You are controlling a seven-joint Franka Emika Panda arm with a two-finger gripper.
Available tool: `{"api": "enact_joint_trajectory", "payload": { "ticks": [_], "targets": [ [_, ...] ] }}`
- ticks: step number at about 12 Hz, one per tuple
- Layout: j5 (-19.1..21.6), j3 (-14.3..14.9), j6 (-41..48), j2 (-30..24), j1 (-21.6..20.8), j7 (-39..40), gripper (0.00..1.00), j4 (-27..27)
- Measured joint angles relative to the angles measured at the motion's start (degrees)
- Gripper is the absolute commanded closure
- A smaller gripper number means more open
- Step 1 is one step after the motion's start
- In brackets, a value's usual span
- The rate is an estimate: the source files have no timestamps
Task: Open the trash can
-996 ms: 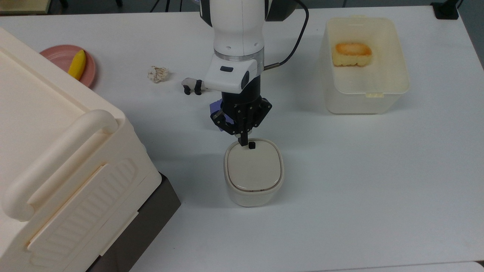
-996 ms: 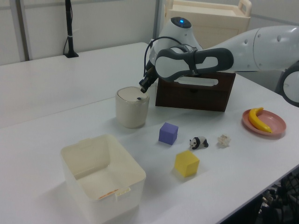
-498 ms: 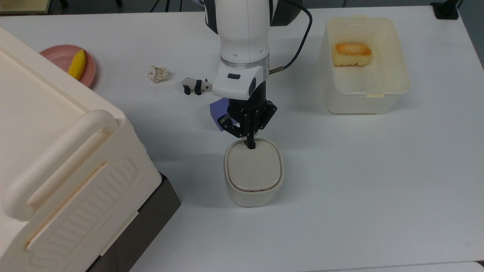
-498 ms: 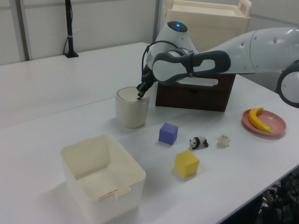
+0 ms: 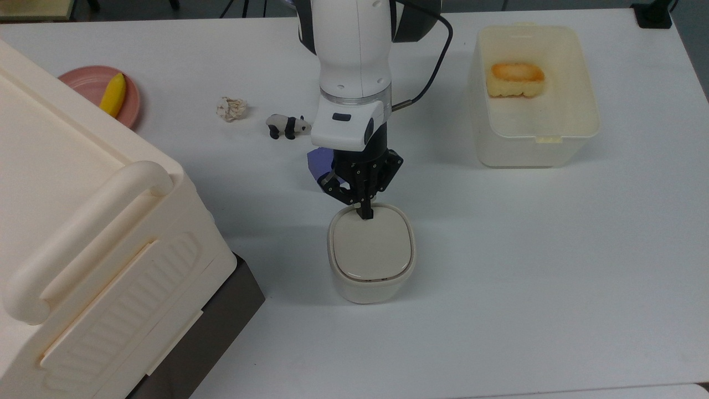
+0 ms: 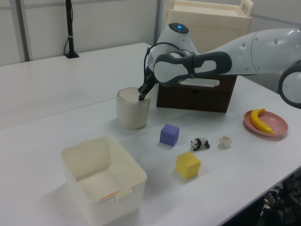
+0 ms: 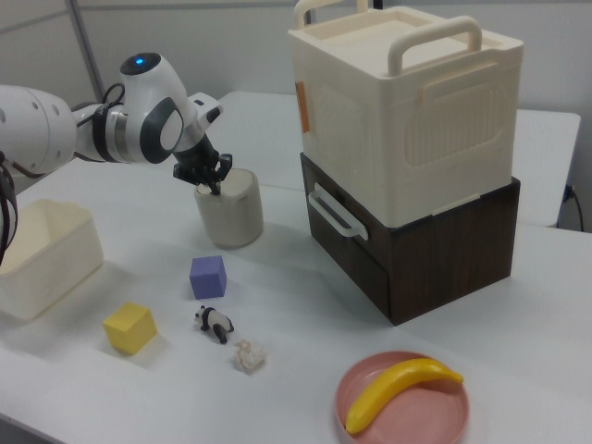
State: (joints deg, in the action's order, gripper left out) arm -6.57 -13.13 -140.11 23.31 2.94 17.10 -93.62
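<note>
Here the trash can (image 5: 371,255) is a small cream bin with rounded corners and a flat beige lid lying shut. It stands mid-table (image 5: 554,266) on the white top, between the big cream box (image 5: 83,233) and the tub (image 5: 532,100). The gripper (image 5: 365,213) has its 2 fingers pinched together, empty, tips pressed on the bin's rim nearest the arm, hiding what is under them.

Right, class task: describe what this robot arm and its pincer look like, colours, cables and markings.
The arm has glossy white rounded shells with dark grey joint sections and a glowing blue light. A black cable loops beside the wrist. The pincer is black, with slim dark fingers under a white wrist housing.
</note>
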Motion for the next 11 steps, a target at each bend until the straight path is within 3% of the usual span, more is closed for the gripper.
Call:
{"api": "enact_joint_trajectory", "payload": {
  "ticks": [5,11],
  "targets": [
    [0.1,-0.8,0.0,0.1,0.9,0.5,1.00,0.1],
    [6.5,-2.8,2.6,0.2,2.2,0.5,1.00,6.0]
  ]
}}
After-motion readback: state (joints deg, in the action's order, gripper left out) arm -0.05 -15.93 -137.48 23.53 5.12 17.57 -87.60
